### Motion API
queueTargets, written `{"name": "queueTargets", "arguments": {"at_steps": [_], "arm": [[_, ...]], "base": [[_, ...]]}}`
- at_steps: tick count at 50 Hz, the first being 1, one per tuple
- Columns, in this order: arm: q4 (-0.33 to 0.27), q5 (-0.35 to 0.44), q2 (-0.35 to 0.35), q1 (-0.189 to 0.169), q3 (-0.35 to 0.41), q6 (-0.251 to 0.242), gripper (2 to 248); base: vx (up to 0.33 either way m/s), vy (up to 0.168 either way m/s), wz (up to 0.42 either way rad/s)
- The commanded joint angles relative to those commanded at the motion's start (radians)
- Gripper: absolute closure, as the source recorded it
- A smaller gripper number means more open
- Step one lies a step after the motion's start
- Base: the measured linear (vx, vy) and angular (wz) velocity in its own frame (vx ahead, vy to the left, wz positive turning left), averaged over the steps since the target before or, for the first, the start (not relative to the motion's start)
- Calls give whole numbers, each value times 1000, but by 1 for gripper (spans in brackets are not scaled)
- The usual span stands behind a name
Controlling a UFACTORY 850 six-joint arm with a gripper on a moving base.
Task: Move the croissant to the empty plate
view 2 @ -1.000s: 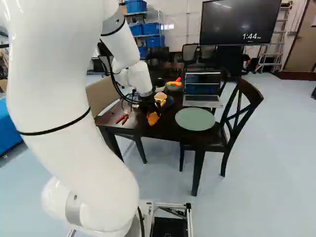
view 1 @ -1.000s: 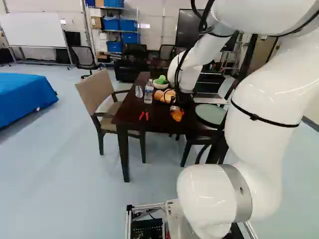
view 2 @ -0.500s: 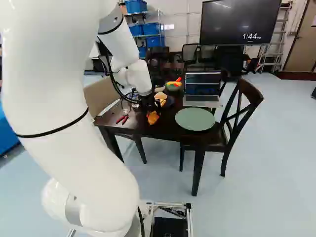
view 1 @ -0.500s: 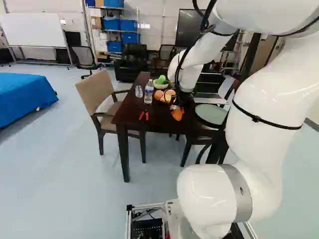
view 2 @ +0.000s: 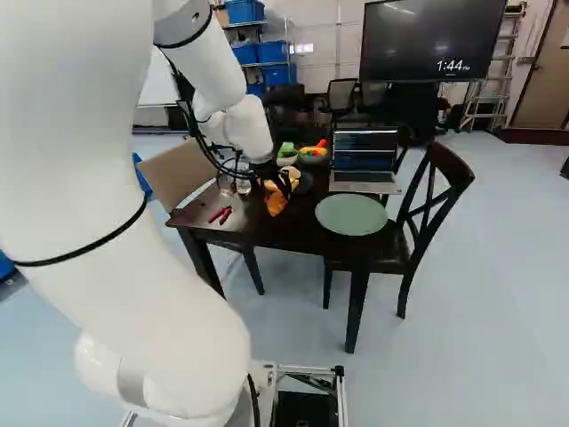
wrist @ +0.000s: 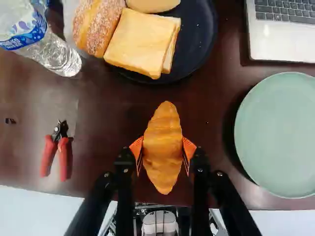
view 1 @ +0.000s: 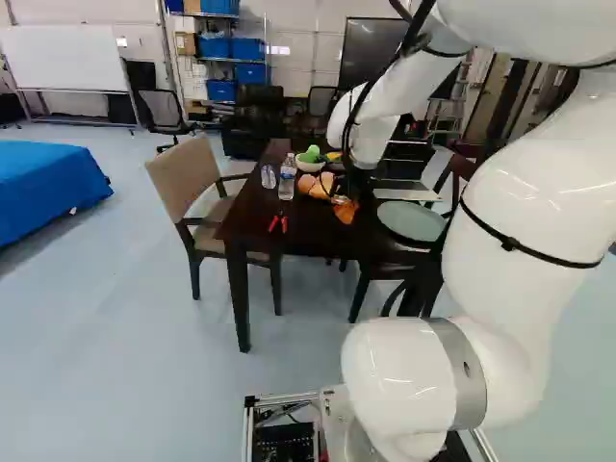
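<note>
In the left base view, my gripper [view 1: 350, 195] is over the dark table with the croissant [view 1: 346, 212] at its tips. The wrist view shows the gripper [wrist: 163, 151] shut on the croissant [wrist: 163, 142], an orange pad pressed to each side. The croissant looks raised a little off the tabletop. The empty plate [wrist: 280, 132], pale green and round, lies on the table to one side of the gripper; the right base view shows this plate [view 2: 351, 214] in front of the laptop.
A dark plate [wrist: 199, 44] with bread slices [wrist: 140, 42] and a loaf [wrist: 96, 27] is ahead of the gripper. A water bottle [wrist: 54, 51] and red-handled cutters [wrist: 56, 150] are on the side away from the green plate. A laptop [view 2: 364, 162] stands behind that plate; chairs [view 2: 436, 209] flank the table.
The croissant has risen slightly with my gripper from where it was on the table. The arm's upper links have shifted against the joint at the foot; the base has stayed in place.
</note>
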Motion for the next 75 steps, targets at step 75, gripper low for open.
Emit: {"name": "queueTargets", "arguments": {"at_steps": [75], "arm": [[0,0,-43,-243,-149,0,130]], "base": [[0,0,0]]}}
